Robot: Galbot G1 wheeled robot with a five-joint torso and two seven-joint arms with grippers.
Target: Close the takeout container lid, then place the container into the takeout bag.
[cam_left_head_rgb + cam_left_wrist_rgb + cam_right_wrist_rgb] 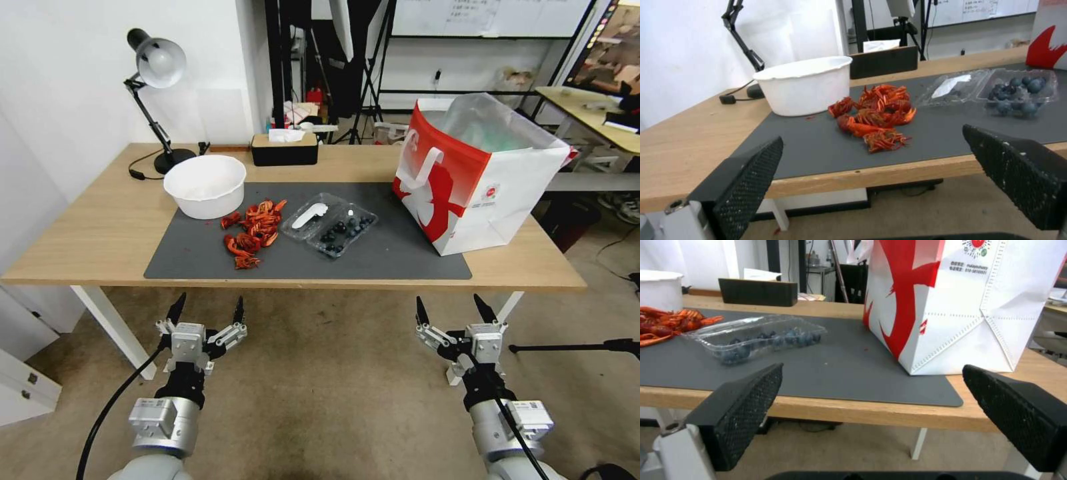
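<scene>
While the clamshell lies open, you have nothing done yet.
Your takeout container [341, 232] sits on the grey mat [400, 257], lid [308, 217] flat beside the crayfish [251, 232], takeout bag [490, 190] standing apart to its right. Left claw [207, 312] and right claw [455, 311] hover before the bench [93, 227], both spread wide and empty.

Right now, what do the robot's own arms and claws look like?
Both arms are silver-grey with black wrist sections and white-and-silver claw bodies. The left claw and right claw each have two tapered black fingers with cross-hatched textured pads. A black cable runs along each arm.
</scene>
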